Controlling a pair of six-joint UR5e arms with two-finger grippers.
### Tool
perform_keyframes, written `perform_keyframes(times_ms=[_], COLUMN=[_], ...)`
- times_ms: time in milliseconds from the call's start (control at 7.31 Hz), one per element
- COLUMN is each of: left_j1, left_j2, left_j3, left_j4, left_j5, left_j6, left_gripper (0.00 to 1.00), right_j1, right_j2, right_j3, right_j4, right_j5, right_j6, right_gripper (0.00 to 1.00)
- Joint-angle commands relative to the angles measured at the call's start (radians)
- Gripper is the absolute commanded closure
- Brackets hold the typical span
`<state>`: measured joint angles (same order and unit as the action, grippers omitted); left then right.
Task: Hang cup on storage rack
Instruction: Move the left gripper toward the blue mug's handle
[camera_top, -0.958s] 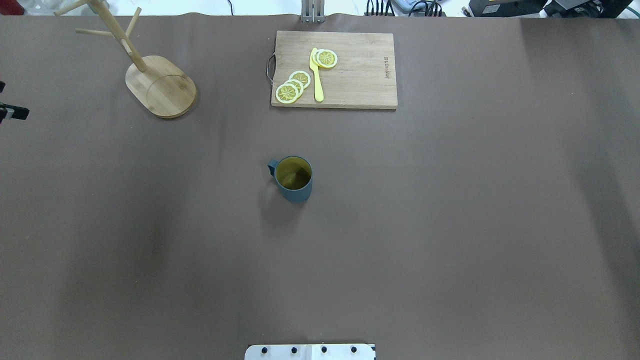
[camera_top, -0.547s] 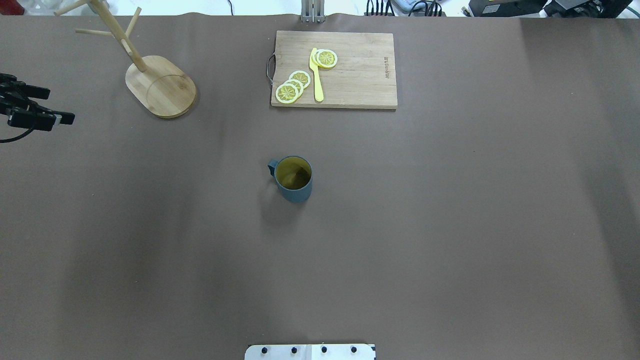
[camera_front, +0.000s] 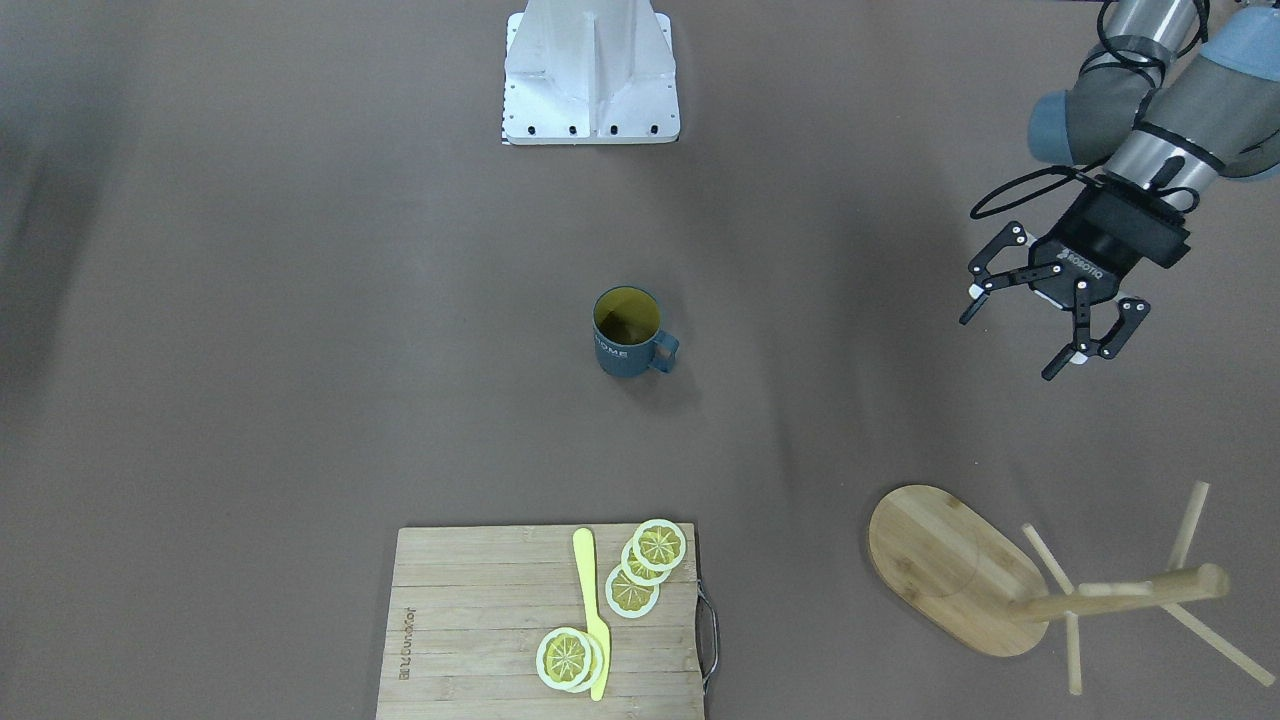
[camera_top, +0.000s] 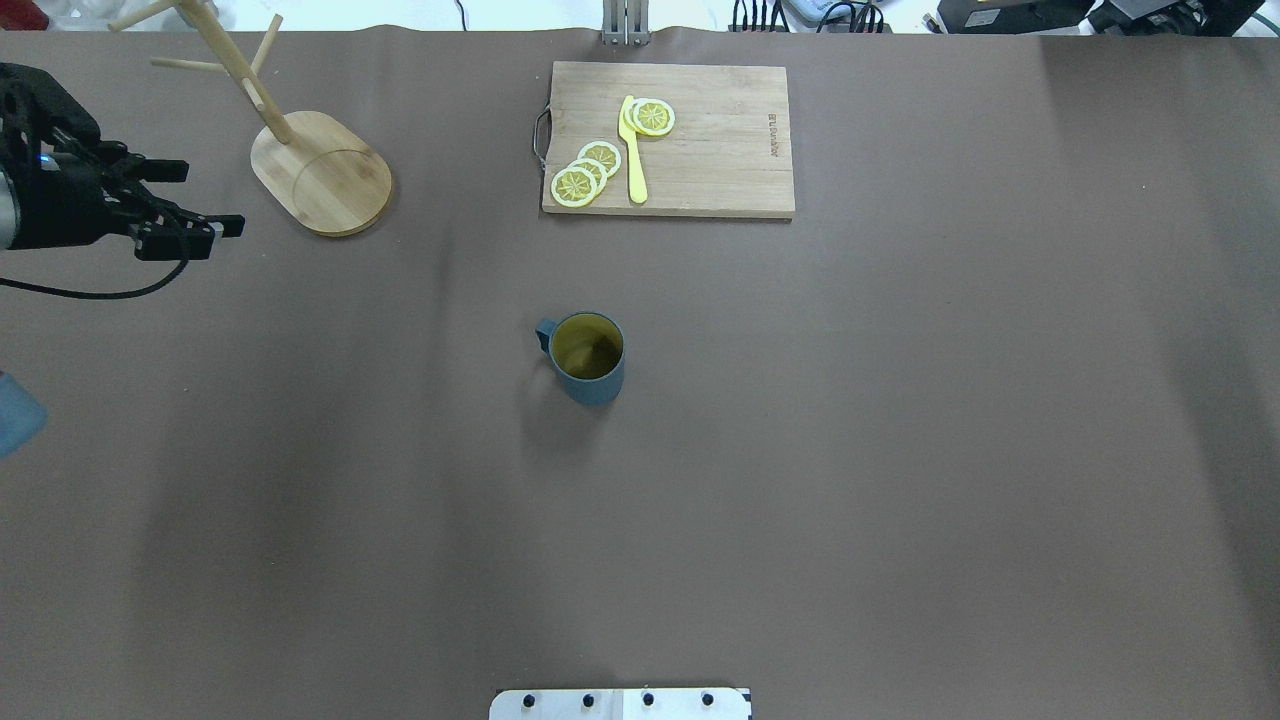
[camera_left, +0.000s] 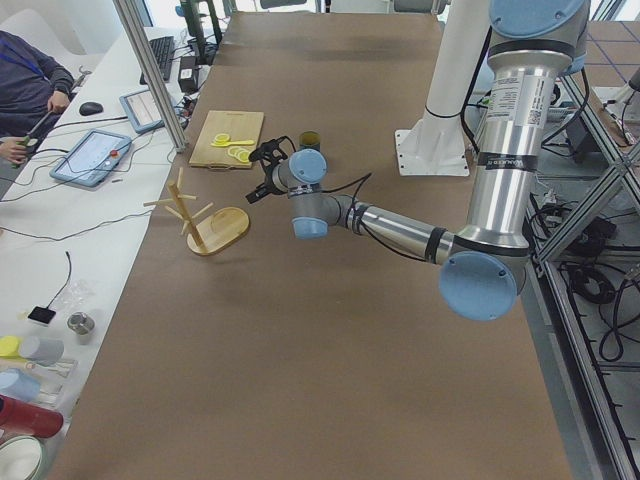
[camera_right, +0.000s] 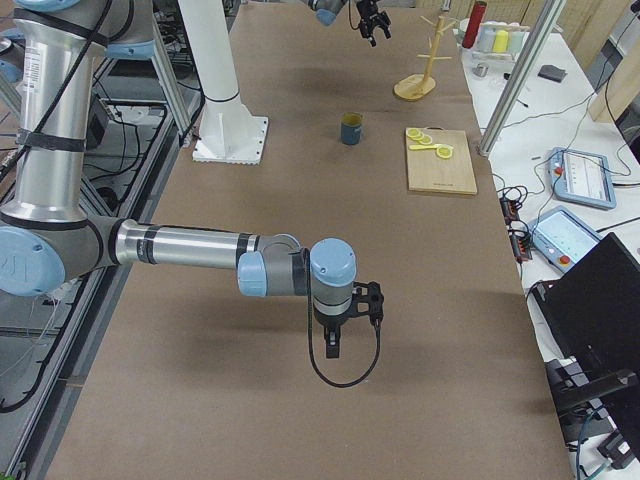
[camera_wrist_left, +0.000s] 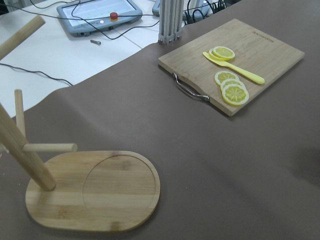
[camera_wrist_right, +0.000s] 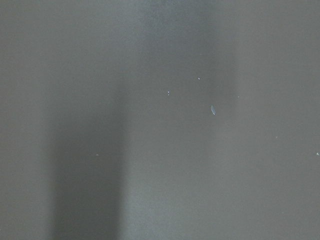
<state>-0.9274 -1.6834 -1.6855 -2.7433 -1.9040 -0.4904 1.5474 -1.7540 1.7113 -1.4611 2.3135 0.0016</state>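
The left arm comes in low from the robot's left. In the exterior left view its upper arm stands upright, the elbow is down near the table (camera_top: 900, 450), and the forearm reaches out level over the tabletop. The left gripper (camera_front: 1005, 349) hangs above the table with its fingers spread wide and nothing between them. It is tilted outward and aimed across the table, toward the centre. It sits near the rack (camera_top: 320, 170), on the robot's side of the oval base, without touching it. Its wrist camera looks over the rack's base and post to the board (camera_front: 480, 620).

The right arm shows only in the exterior right view. Its forearm lies level over the bare end of the table on the robot's right, and the wrist is bent so that the right gripper (camera_right: 341, 325) points straight down, a cable loop hanging beneath. Whether its fingers are apart or together cannot be told from there; its wrist camera shows only brown tabletop.

The cup (camera_top: 588, 357) stands upright at mid-table with its handle toward the robot's left, well apart from both grippers and from the rack. The rack stands upright at the far left corner. The board, with lemon slices (camera_front: 640, 565) and a yellow knife (camera_front: 592, 610), lies at the far edge.
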Motion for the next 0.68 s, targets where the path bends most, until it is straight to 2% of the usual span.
perform_keyframes(times_ms=[0, 137, 274, 547], left_j1=[0.18, 0.264, 0.335, 0.395], left_j2=[-0.031, -0.041, -0.071, -0.101], left_j3=[0.006, 0.006, 0.006, 0.018], left_j4=[-0.056, -0.056, -0.05, -0.029], left_j5=[0.254, 0.364, 0.419, 0.428], left_j6=[-0.113, -0.167, -0.201, -0.229], left_gripper=[0.01, 0.01, 0.02, 0.02], right_j1=[0.0, 0.0, 0.0, 0.0], right_j2=[0.005, 0.008, 0.008, 0.01], right_j3=[0.001, 0.002, 0.005, 0.011], right_j4=[0.001, 0.001, 0.001, 0.001], right_j5=[0.001, 0.001, 0.001, 0.001], right_j6=[0.008, 0.008, 0.009, 0.04], right_gripper=[0.0, 0.0, 0.0, 0.0])
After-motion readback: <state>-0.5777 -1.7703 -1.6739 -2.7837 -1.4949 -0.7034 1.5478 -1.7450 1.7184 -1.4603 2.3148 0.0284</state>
